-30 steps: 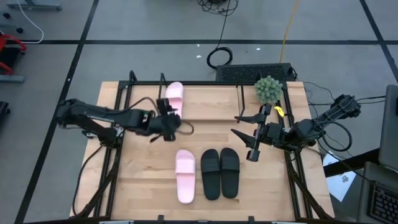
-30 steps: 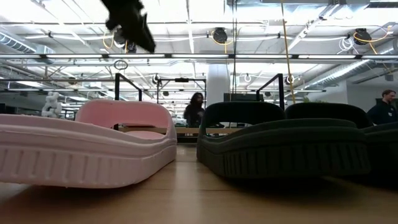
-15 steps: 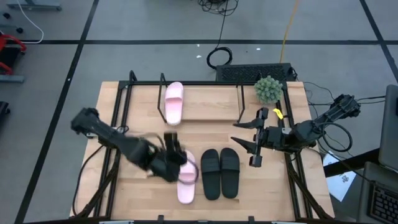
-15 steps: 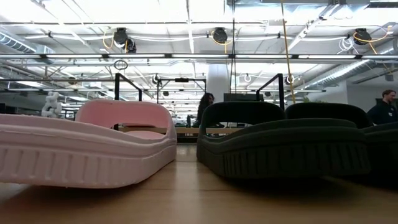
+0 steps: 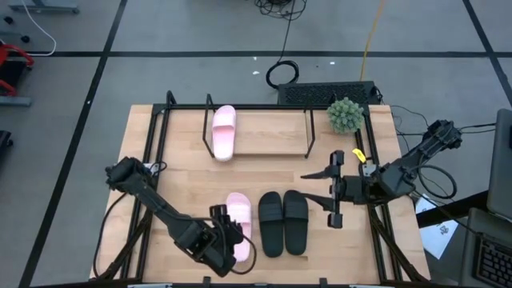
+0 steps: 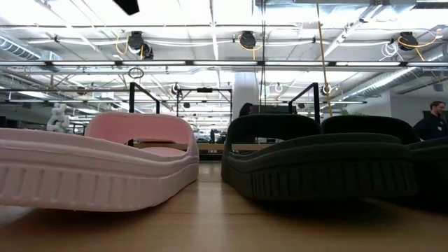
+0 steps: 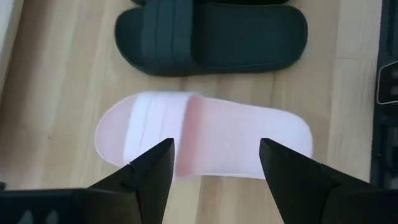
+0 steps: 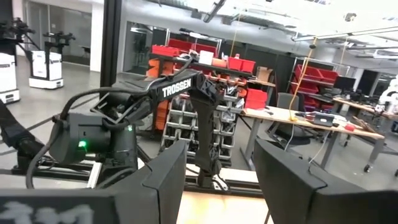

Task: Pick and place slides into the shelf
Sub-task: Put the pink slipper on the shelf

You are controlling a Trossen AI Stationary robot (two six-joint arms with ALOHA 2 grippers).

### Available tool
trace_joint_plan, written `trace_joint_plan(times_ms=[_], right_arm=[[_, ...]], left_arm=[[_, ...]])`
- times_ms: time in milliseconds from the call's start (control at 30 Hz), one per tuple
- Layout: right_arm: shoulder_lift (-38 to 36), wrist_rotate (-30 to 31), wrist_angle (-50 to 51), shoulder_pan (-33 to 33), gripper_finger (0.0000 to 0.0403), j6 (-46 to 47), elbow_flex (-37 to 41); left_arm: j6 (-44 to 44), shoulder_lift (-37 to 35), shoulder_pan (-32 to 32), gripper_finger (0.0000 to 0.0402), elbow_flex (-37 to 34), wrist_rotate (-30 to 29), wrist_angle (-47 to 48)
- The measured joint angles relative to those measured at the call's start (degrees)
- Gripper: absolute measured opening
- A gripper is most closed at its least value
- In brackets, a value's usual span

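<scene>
One pale pink slide lies flat on the shelf at the table's far side. The other pink slide lies sole-down near the table's near edge, with two black slides beside it on its right. My left gripper hovers open above this pink slide, its fingers over the footbed behind the strap and not touching. In the low view only a dark tip of it shows high over the pink slide. My right gripper waits open, to the right of the black slides.
A small green potted plant stands at the shelf's right end. Black frame rods run along the table's left and right sides. The shelf board to the right of the pink slide is bare wood. People and workbenches show in the room beyond.
My left arm has swung from the shelf, beside the pink slide lying there, toward the table's near edge, and now hovers over the second pink slide. That shelf slide has stayed in place. My right gripper has drifted slightly toward the near edge.
</scene>
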State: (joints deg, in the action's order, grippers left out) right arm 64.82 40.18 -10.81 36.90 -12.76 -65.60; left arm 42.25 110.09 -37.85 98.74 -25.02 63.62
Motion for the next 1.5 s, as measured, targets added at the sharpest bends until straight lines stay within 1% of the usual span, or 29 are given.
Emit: trace_joint_plan(times_ms=[167,367,500,700,933,1067,1167,1233,1300,1400,1500], right_arm=[[0.0,0.0,1.1,0.4,0.0176,-0.3,0.0],[0.0,0.0,2.5,0.4,0.0176,-0.3,0.0],[0.0,0.0,3.0,0.4,0.0176,-0.2,0.0],[0.0,0.0,3.1,1.0,0.0176,-0.3,0.0],[0.0,0.0,4.0,2.0,0.0176,-0.3,0.0],[0.0,0.0,4.2,2.3,0.0176,-0.3,0.0],[0.0,0.0,4.6,2.3,0.0176,-0.3,0.0],[0.0,0.0,5.3,2.3,0.0176,-0.3,0.0],[0.0,0.0,5.7,2.3,0.0176,-0.1,0.0],[0.0,0.0,6.0,2.3,0.0176,0.0,0.0],[0.0,0.0,6.0,2.3,0.0176,0.1,0.0]], left_arm=[[1.8,1.1,-0.5,0.0239,-2.1,-0.2,-1.8],[1.3,4.8,0.3,0.0239,-3.1,-1.1,-0.5],[1.9,8.0,1.1,0.0239,-3.3,-3.9,0.6],[1.5,11.1,2.3,0.0239,-3.3,-5.6,1.2],[1.2,12.9,3.5,0.0239,-3.3,-7.6,1.4],[1.4,13.2,4.3,0.0239,-3.1,-10.5,1.7],[2.0,14.1,4.9,0.0237,-3.3,-11.2,2.5],[2.8,14.3,5.1,0.0222,-3.3,-11.3,3.0],[2.8,14.9,5.4,0.0192,-3.2,-11.3,3.2],[2.1,15.6,5.5,0.0128,-3.3,-11.3,3.3],[2.2,15.4,5.5,0.0052,-3.2,-11.4,3.5]])
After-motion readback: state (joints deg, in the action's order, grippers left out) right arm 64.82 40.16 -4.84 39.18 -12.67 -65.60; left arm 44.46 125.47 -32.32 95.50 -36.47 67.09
